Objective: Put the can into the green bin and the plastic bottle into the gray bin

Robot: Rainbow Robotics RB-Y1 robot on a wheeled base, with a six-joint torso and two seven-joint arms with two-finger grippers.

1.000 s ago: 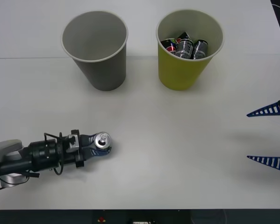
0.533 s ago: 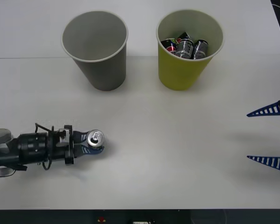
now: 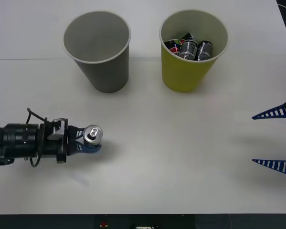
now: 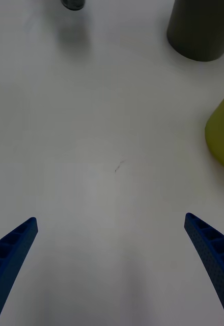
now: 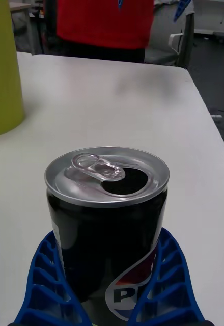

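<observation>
The left gripper (image 3: 88,141) at eight o'clock clamps the can (image 3: 92,134) upright; green bin (image 3: 190,78) (already holding cans) awaits. The right gripper (image 3: 274,139) idles open.

An opened black can (image 3: 92,135) is held upright off the table, well apart from the empty gray bin (image 3: 97,50) and can-filled green bin (image 3: 193,47).

Evenly and brightly lit from overhead — soft shadows only, pooled beside the gray bin (image 3: 98,50) and green bin (image 3: 192,49). Mild sheen on the table (image 3: 181,143). Sharp on the can (image 5: 108,224) up close — background softly blurred.
</observation>
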